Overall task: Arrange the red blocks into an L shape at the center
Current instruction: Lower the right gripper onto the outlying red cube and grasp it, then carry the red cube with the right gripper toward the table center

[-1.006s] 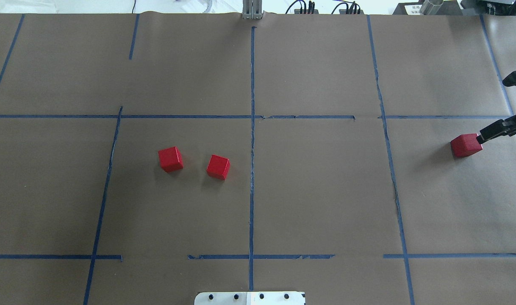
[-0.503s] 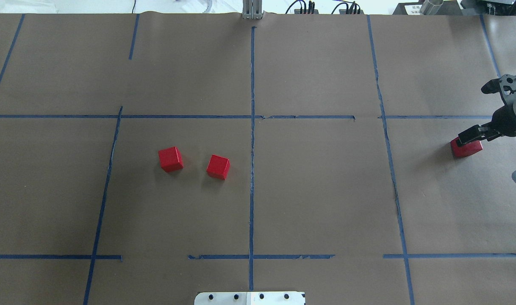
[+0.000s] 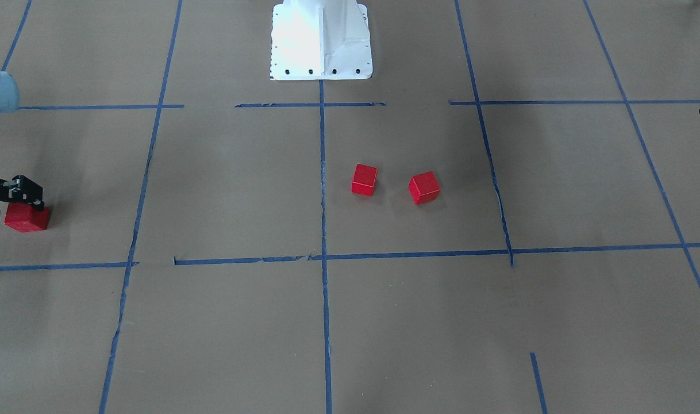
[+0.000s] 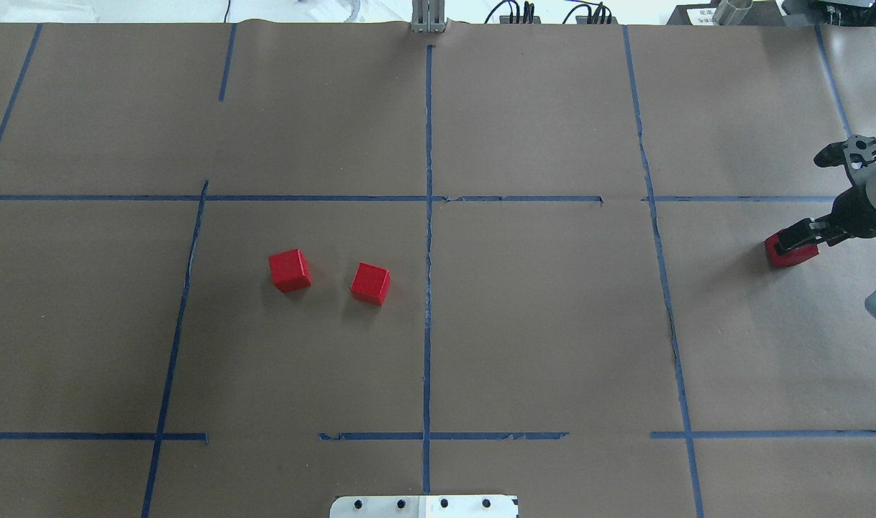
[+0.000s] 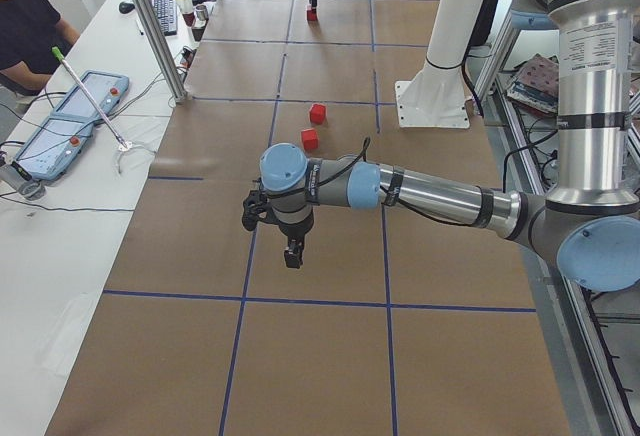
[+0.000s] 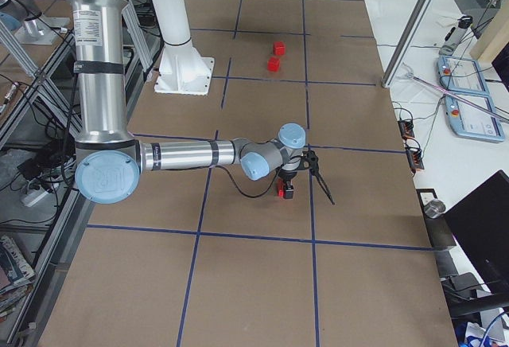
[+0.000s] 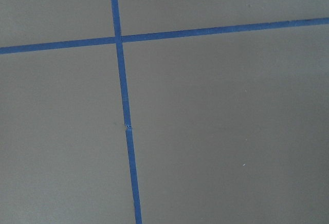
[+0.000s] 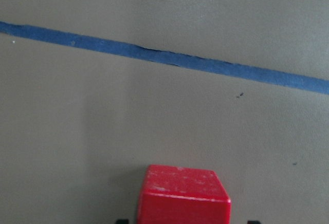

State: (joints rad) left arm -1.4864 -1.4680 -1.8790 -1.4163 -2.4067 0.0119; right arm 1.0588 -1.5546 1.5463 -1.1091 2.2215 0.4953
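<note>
Straddling scuffed matte red cube (image 8: 185, 193) | right gripper (image 3: 8, 202) | jaws spread

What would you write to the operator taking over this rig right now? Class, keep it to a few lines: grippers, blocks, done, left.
Right gripper: open, low around the third red block; the wrist view shows gaps on both sides.
Left gripper: over bare paper on the robot's left; open or shut cannot be told.
First red block and second red block: in the center cell, left of its tape line, apart.
Third: well right of center.
Done: no L formed.
Left: grasp and carry the third in, then join all three.
</note>
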